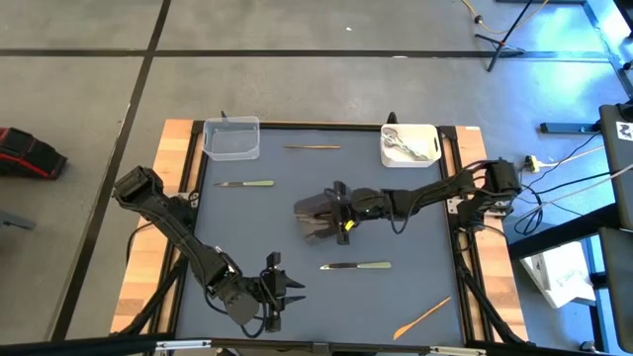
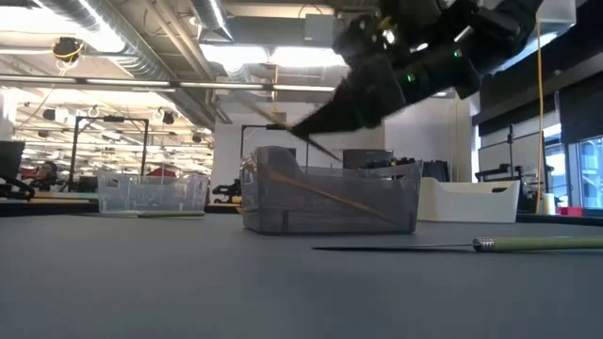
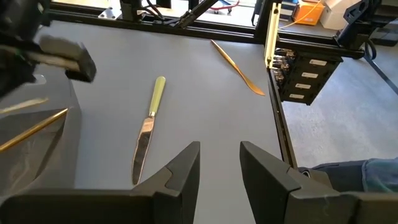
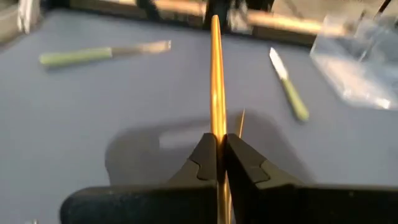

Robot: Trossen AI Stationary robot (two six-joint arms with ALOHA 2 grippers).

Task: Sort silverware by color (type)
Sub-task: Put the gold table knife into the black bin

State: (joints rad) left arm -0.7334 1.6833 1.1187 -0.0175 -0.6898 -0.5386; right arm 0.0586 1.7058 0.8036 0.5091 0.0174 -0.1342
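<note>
My right gripper (image 1: 326, 216) hovers over the dark grey tub (image 1: 303, 210) at mid-table, shut on a thin gold piece (image 4: 216, 74). Another gold piece (image 2: 320, 193) leans inside that tub (image 2: 330, 212). On the table lie two green-handled knives (image 1: 245, 184) (image 1: 356, 265) and two gold pieces (image 1: 313, 147) (image 1: 423, 316). Silver spoons (image 1: 406, 144) lie in the white tub (image 1: 431, 132). My left gripper (image 1: 285, 293) waits open near the table's near edge, with one knife (image 3: 148, 127) ahead of it. My right gripper pinches the gold piece between its two fingers (image 4: 205, 155). The piece slants across the fingers and sticks out well past their tips (image 4: 215, 37). It is lifted clear above the dark grey tub, and the gripper slants downward in the low view (image 2: 363, 94).
A clear tub (image 1: 232, 138) stands at the table's far left and the white tub at the far right. The black table frame (image 1: 456, 213) borders the mat. Open mat lies between the near knife and the left gripper.
</note>
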